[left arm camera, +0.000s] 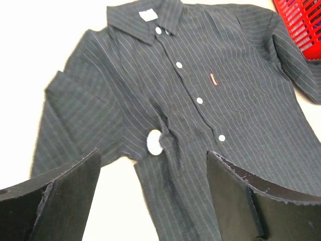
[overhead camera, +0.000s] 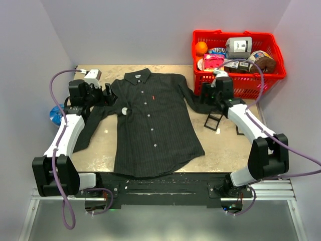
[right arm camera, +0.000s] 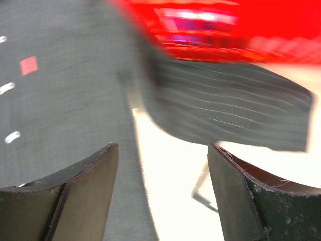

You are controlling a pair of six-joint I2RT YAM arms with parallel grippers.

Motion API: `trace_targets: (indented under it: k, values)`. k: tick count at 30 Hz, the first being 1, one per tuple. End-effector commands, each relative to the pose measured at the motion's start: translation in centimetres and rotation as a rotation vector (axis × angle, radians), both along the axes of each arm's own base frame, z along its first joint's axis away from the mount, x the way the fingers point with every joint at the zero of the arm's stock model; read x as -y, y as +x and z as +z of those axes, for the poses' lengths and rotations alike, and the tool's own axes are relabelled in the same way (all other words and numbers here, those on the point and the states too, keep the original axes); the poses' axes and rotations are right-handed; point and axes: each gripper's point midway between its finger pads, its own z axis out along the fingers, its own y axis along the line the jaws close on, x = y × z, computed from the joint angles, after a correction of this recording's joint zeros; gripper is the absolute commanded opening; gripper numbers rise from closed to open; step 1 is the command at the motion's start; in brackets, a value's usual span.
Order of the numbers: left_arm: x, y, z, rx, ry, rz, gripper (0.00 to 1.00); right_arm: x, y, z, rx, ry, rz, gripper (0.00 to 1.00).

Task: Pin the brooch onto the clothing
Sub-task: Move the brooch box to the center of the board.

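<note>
Top external view: the dark charcoal pinstriped collared shirt lies flat, front up, on the tan table, collar towards the far edge. A small white oval brooch sits on the chest panel on the left arm's side of the button row, with the fabric puckered around it. Whether its pin is fastened cannot be confirmed. In my judgement the task is at or near completion, with only verification and withdrawal left.

The left gripper hangs above the shirt just short of the brooch, jaws apart, holding nothing. The right gripper, also parted and empty, is over the far sleeve beside the red plastic basket.
</note>
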Motion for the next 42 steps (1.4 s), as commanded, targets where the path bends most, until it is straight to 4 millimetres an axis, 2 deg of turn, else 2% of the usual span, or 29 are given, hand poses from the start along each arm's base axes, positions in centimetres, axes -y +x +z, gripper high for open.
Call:
trace_targets:
  k: [1, 2, 3, 4, 5, 6, 8, 12, 15, 20, 24, 30, 31, 33, 34, 36, 38, 42]
  values:
    - [1.3, 0.6, -0.4, -0.006, -0.080, -0.038, 0.89, 6.9, 0.1, 1.7, 0.062, 0.057, -0.214, 0.74]
    - [1.4, 0.5, -0.7, -0.009, -0.081, -0.041, 0.89, 9.4, 0.0, 1.7, 0.075, 0.048, -0.290, 0.74]
    - [1.4, 0.5, -0.6, -0.008, -0.082, -0.041, 0.89, 10.6, -0.5, 0.9, 0.067, 0.053, -0.338, 0.74]
    - [1.4, 0.5, -0.5, -0.004, -0.080, -0.043, 0.89, 11.5, -0.8, 1.1, 0.080, 0.055, -0.372, 0.74]
    - [1.4, 0.4, -0.4, 0.000, -0.080, -0.043, 0.89, 13.8, -1.2, 0.9, 0.079, 0.052, -0.444, 0.73]
    - [1.5, 0.4, -0.3, 0.004, -0.081, -0.046, 0.89, 14.4, -1.8, 0.2, 0.066, 0.062, -0.472, 0.73]
    - [1.8, 0.2, 0.1, 0.009, -0.094, -0.057, 0.89, 15.4, -2.4, 0.5, 0.094, 0.054, -0.514, 0.73]
    - [2.5, -0.2, 1.4, 0.042, -0.112, -0.087, 0.89, 18.6, -4.5, -2.2, 0.055, -0.023, -0.656, 0.73]
    - [2.7, -0.4, 1.7, 0.042, -0.104, -0.087, 0.89, 20.2, -5.6, -3.9, 0.020, -0.024, -0.708, 0.73]
    - [3.2, -0.6, 2.0, 0.043, -0.106, -0.107, 0.89, 23.4, -6.6, -5.6, 0.008, 0.021, -0.817, 0.72]
    - [3.4, -0.7, 2.1, 0.044, -0.103, -0.115, 0.89, 24.2, -6.2, -7.8, -0.005, 0.080, -0.826, 0.72]
    - [3.2, -0.7, 1.9, 0.037, -0.090, -0.110, 0.89, 25.7, -5.2, -8.9, -0.023, 0.012, -0.821, 0.71]
    - [3.3, -0.7, 2.0, 0.039, -0.089, -0.114, 0.89, 25.9, -5.5, -9.5, -0.047, -0.005, -0.828, 0.70]
    - [3.2, -0.6, 1.8, 0.032, -0.087, -0.110, 0.89, 26.1, -5.8, -9.6, -0.048, -0.005, -0.841, 0.69]
    - [3.2, -0.6, 1.7, 0.030, -0.088, -0.110, 0.89, 26.2, -5.4, -8.5, 0.003, 0.003, -0.835, 0.69]
    - [3.3, -0.6, 1.6, 0.022, -0.092, -0.114, 0.89, 25.2, -5.1, -7.9, 0.041, 0.032, -0.774, 0.70]
    - [3.5, -0.5, 1.4, 0.016, -0.100, -0.123, 0.89, 24.8, -4.4, -6.2, 0.089, 0.043, -0.733, 0.70]
    - [3.8, -0.7, 1.4, 0.015, -0.112, -0.136, 0.89, 25.6, -4.8, -4.3, 0.109, 0.022, -0.777, 0.71]
